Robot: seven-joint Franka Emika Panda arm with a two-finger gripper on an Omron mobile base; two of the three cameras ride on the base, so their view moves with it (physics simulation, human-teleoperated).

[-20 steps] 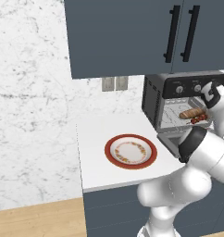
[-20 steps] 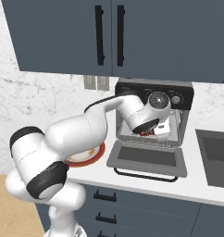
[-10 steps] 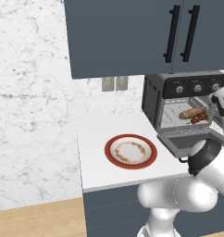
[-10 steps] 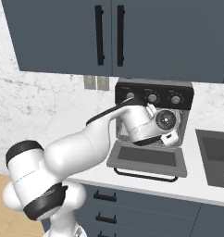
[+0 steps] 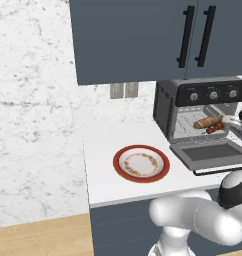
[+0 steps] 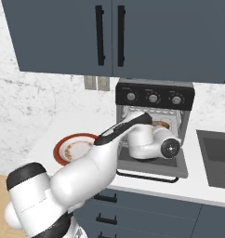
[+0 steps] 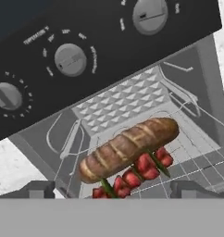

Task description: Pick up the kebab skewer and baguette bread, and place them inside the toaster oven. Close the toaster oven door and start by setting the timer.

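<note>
Glossy white rounded arm [image 6: 86,172] — black joint bands, round caps.

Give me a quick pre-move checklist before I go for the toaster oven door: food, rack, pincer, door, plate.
1. Baguette bread on the wire rack inside the toaster oven: ok.
2. Kebab skewer on the rack too, lying along the loaf's near side: ok.
3. Pincer open, with nothing held between its tips: ok.
4. Toaster oven door closed: not ok, it is dropped flat in front of the opening.
5. Plate cleared of both food items: ok.
6. Food fully clear of the door's swing: cannot tell; the skewer sits near the rack's front edge.
</note>
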